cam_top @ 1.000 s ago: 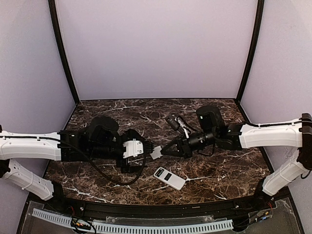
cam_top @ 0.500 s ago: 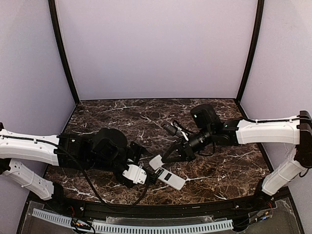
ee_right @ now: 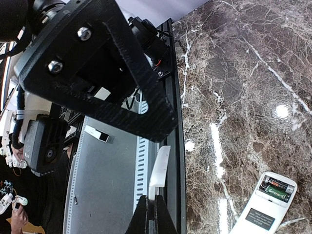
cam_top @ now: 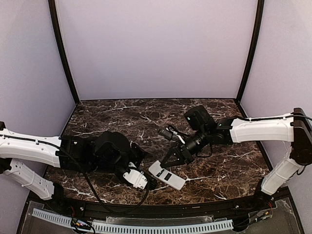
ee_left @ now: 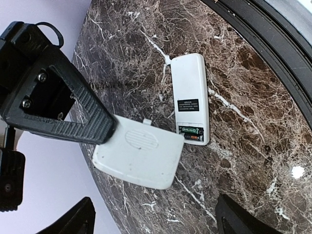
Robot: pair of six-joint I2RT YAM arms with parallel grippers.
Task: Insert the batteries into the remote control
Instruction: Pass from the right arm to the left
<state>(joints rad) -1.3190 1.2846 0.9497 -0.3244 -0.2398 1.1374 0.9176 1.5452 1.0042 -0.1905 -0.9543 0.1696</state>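
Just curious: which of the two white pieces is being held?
The battery cover, pinched by the right gripper; the remote control lies flat on the table.

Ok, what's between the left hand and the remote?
The cover, pinched in the right hand, hangs between the left hand and remote; left wrist view.

One white remote control (ee_left: 190, 92) lay back-up on a single dark marble table (cam_top: 234, 165). Two batteries (ee_left: 191, 130) were counted side by side in its open compartment. One loose white battery cover (ee_left: 139, 158) was seen. Two robot arms were present, the left arm (cam_top: 29, 148) and the right arm (cam_top: 258, 129).
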